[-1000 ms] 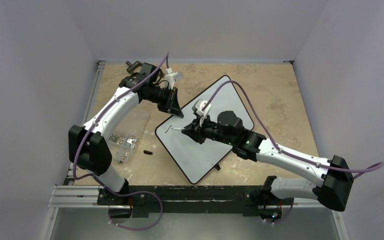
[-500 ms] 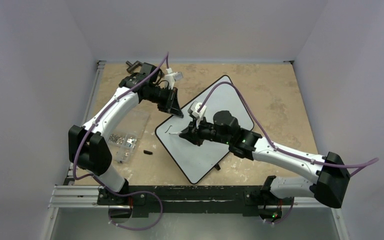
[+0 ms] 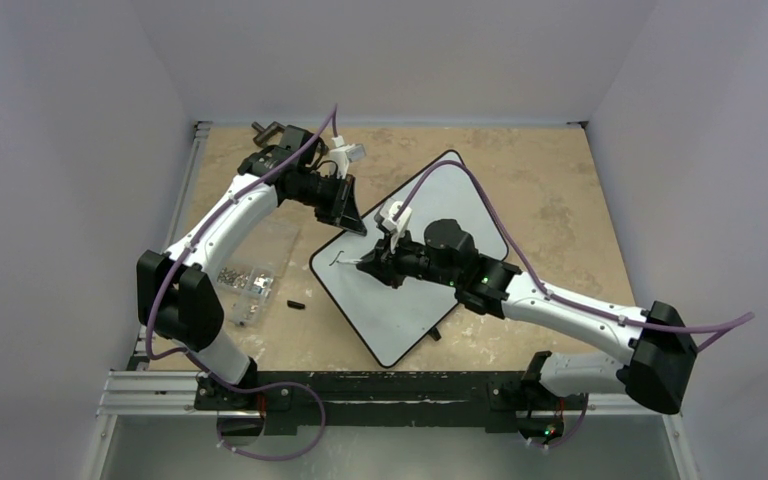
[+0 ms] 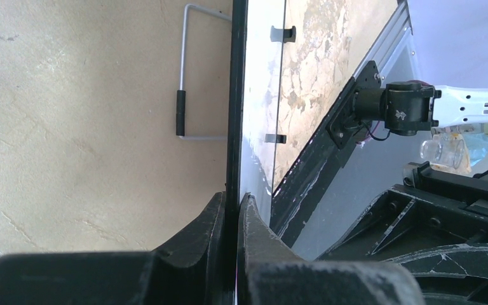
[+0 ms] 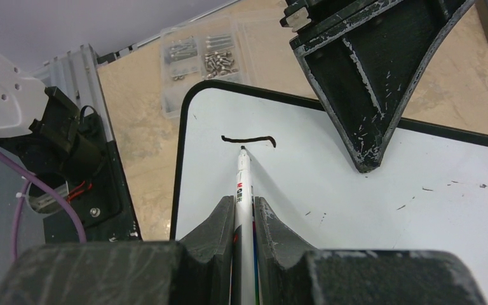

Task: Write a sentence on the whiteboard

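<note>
Since a second ago the right arm has slid a little to the left, carrying its pen along the board, while the left arm has not budged. A large flat white rectangular whiteboard [image 3: 400, 310] with a thin black rim sits cornerwise on the tan, mottled table [image 3: 550, 190], between the two arms. The left gripper [image 4: 236, 200] is clenched on the board's black rim at its far left edge. The right gripper [image 5: 244, 203] is squeezed tight around a slim white marker [image 5: 244, 181], whose dark tip meets the board just under the writing. So far the sentence [image 5: 248, 139] is one short black line, hooked at one end, near the board's left corner. A clear plastic box of screws [image 3: 250, 280] lies on the table left of the board, with a small black cap-like piece [image 3: 295, 304] between them.
</note>
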Motion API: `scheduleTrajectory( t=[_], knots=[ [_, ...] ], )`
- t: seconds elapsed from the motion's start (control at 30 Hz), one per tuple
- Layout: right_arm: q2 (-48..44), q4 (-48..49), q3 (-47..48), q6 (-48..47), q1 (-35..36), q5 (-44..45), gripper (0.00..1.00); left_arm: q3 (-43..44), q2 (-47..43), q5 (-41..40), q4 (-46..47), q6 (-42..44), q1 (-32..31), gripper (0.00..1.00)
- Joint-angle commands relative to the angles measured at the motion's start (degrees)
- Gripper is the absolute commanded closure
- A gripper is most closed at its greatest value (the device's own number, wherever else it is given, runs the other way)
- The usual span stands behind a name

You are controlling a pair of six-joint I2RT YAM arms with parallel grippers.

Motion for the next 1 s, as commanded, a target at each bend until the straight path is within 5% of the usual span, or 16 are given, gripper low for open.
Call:
scheduleTrajectory(
  t=[0.0, 0.97],
  knots=[
    [0.82, 2.37, 2.73, 0.34, -0.23, 1.73, 1.00, 0.52, -1.84, -9.52, 0.82, 1.30, 0.51, 1.00],
    [-4.31, -3.55, -4.41, 1.57, -0.19, 2.20, 1.00, 0.79, -2.03, -9.57, 0.72, 1.31, 0.42, 1.00]
  ],
)
